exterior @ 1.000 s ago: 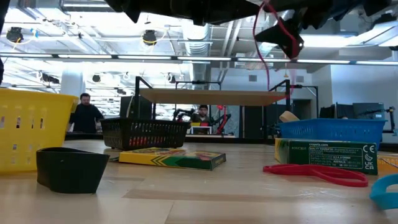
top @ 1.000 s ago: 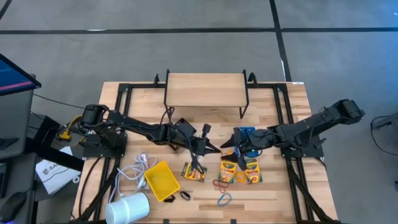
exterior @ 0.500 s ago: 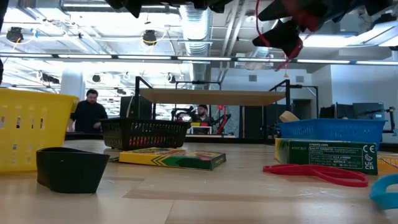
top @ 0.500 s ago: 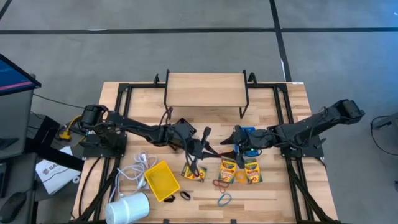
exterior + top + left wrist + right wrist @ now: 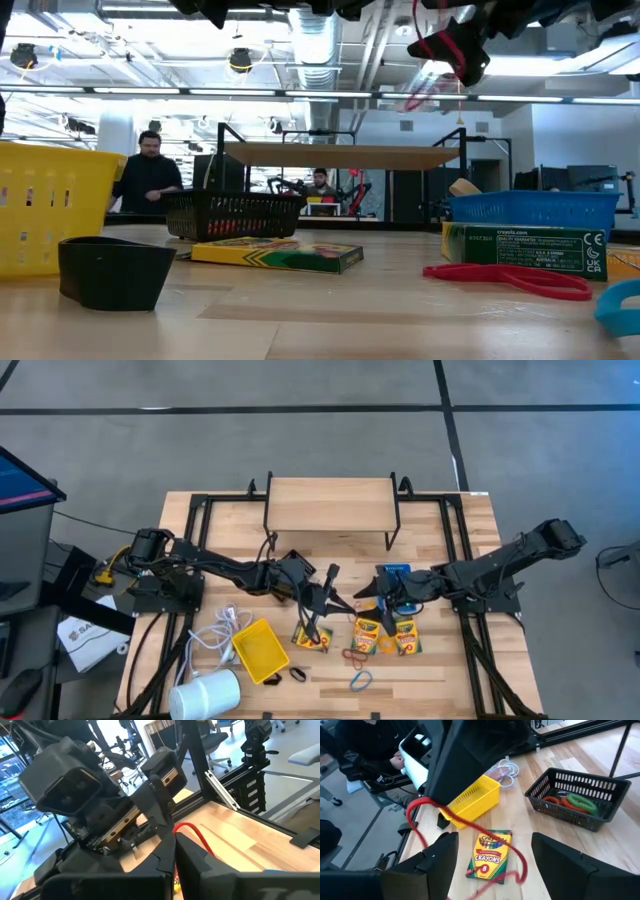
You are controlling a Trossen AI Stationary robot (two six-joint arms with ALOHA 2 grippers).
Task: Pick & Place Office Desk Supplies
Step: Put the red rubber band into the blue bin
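My left gripper (image 5: 333,600) hovers over the table's middle, shut on a red rubber-band ring (image 5: 465,827), which also shows in the left wrist view (image 5: 196,834). My right gripper (image 5: 494,840) faces it from the table's right, open, and the ring's loop dangles in front of its fingers. Below lies a yellow-and-green crayon box (image 5: 490,856), flat on the table. Two more crayon boxes (image 5: 385,635) lie under the right gripper. The black bin (image 5: 580,795) holds orange and green rings. Yellow bin (image 5: 258,650) and blue bin (image 5: 397,573) stand on the table. My left gripper pinches the red ring at its upper part (image 5: 422,804) between the two shut fingertips, coming from the table's left and held nearly level, pointing toward the table's right. The ring is lifted clear of the table and hangs slack below the fingers as a long loop (image 5: 520,865).
Loose red rings (image 5: 355,655), a blue ring (image 5: 360,680) and a small dark clip (image 5: 297,674) lie near the table's near edge. A white coiled cable (image 5: 225,625) and white cylinder (image 5: 208,695) sit at near left. A wooden shelf on a black frame (image 5: 330,510) stands at the far side.
In the low view the red ring hung as a long strand a second ago; now it is drawn up shorter and hangs by the right gripper's fingers. The left gripper has edged slightly toward the right gripper, still shut on the ring.
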